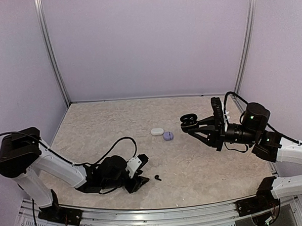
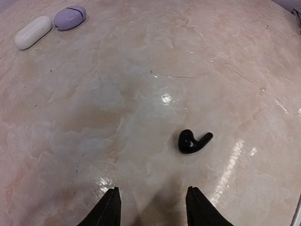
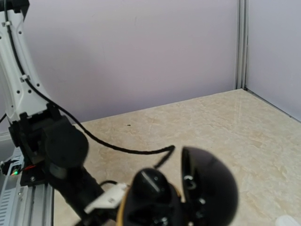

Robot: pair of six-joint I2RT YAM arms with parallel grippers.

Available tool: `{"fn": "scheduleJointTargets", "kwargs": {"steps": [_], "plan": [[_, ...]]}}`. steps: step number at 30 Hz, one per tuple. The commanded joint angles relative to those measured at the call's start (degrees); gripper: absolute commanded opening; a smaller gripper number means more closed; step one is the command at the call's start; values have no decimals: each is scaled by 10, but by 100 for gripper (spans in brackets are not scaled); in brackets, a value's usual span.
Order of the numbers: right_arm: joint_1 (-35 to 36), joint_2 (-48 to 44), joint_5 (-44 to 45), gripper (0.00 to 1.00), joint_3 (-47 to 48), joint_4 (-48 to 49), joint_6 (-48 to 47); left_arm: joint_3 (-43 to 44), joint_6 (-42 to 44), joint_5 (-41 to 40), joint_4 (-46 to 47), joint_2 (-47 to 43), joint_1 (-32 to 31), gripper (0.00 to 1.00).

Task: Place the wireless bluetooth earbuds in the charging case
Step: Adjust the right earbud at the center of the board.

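Observation:
A single black earbud [image 2: 193, 141] lies on the table, a short way ahead of my left gripper [image 2: 153, 202] and slightly right of its centre line. That gripper hovers low over the table [image 1: 116, 125], open, with nothing between its fingers. From above, the earbud [image 1: 157, 178] sits just right of the left gripper [image 1: 144, 170]. My right gripper [image 1: 190, 125] is raised at the right and shut on a black charging case [image 1: 188, 121] with its lid open. In the right wrist view the open case [image 3: 188, 193] fills the bottom, hiding the fingers.
A closed white case [image 1: 157, 131] and a closed lavender case [image 1: 168, 136] lie side by side mid-table; both show far left in the left wrist view, white case [image 2: 33, 32] and lavender case [image 2: 70, 17]. Lilac walls enclose the table on three sides.

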Motion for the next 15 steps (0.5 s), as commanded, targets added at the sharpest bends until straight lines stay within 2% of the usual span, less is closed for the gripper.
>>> {"fn": "scheduleJointTargets", "kwargs": {"steps": [1,4,9,15], "plan": [[-6,2,-4,0,9,2,-5,-59,34,145,113,-67,11,49],[-7,2,-6,0,8,7,-2,-46,-11,162,126,-81,24,48],[-7,3,-5,0,12,3,-4,46,-91,155,20,-30,29,43],[-7,-4,-2,0,15,-9,-8,92,-182,171,-59,1,27,42]]}}
